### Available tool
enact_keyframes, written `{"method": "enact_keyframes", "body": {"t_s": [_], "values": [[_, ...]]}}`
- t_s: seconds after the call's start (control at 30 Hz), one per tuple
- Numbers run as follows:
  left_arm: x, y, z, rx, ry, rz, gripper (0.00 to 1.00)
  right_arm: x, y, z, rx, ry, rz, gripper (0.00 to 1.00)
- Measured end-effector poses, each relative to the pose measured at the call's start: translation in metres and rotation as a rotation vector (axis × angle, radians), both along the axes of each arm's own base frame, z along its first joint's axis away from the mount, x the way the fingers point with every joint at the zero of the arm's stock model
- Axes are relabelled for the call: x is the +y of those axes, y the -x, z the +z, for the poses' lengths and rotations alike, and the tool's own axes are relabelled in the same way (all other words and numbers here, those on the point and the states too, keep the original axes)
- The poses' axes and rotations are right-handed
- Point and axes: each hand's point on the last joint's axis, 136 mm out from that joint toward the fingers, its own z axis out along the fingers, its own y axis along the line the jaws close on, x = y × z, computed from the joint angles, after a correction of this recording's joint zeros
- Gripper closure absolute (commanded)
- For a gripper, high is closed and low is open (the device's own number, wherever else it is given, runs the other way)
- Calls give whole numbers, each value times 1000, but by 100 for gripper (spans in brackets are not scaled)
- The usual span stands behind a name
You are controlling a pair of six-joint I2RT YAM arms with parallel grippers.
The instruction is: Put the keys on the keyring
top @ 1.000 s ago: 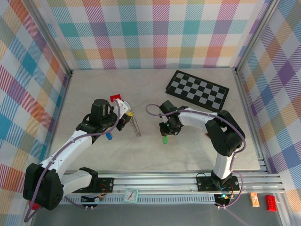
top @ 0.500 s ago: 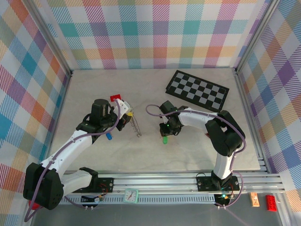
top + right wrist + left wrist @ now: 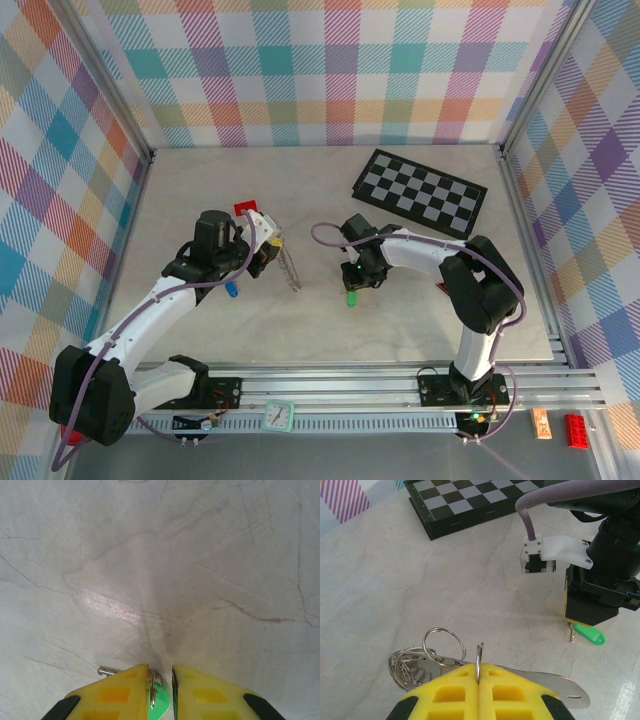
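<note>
Here, left gripper (image 3: pixel 479 674): yellow fingers pressed flat together, pinching one thin wire ring of the keyring (image 3: pixel 417 661), held upright on edge. The rest of the keyring hangs below the fingers, a slack bunch of loops above the table (image 3: pixel 395 570). A flat metal tag hangs to the right.

Right gripper (image 3: pixel 161 677): jaws a narrow slot apart, straddling the head of the green key (image 3: pixel 161 704). It sits low on the table, right of the keyring. Cannot tell whether the pads bite the key or merely flank it.

Blue key (image 3: pixel 231 290) lies loose, near-left of the left gripper.

Handling, as judged: keys light, stiff and tiny. The smooth heads are likely to skid or pivot on the slick top. Best hold is across the flat head, leaving the threading end free. Keyring is floppy and shifts as a mass, so only the pinched ring gives a steady target.
</note>
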Motion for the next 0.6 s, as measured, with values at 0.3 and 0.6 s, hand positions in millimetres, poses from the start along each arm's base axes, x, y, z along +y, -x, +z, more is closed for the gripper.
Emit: {"method": "enact_keyframes", "body": {"t_s": [0.3, 0.6], "values": [[0, 0, 0, 0, 0, 0, 100, -1, 3, 0, 9, 5, 5, 87], [0, 0, 0, 0, 0, 0, 100, -1, 3, 0, 11, 5, 6, 99]]}}
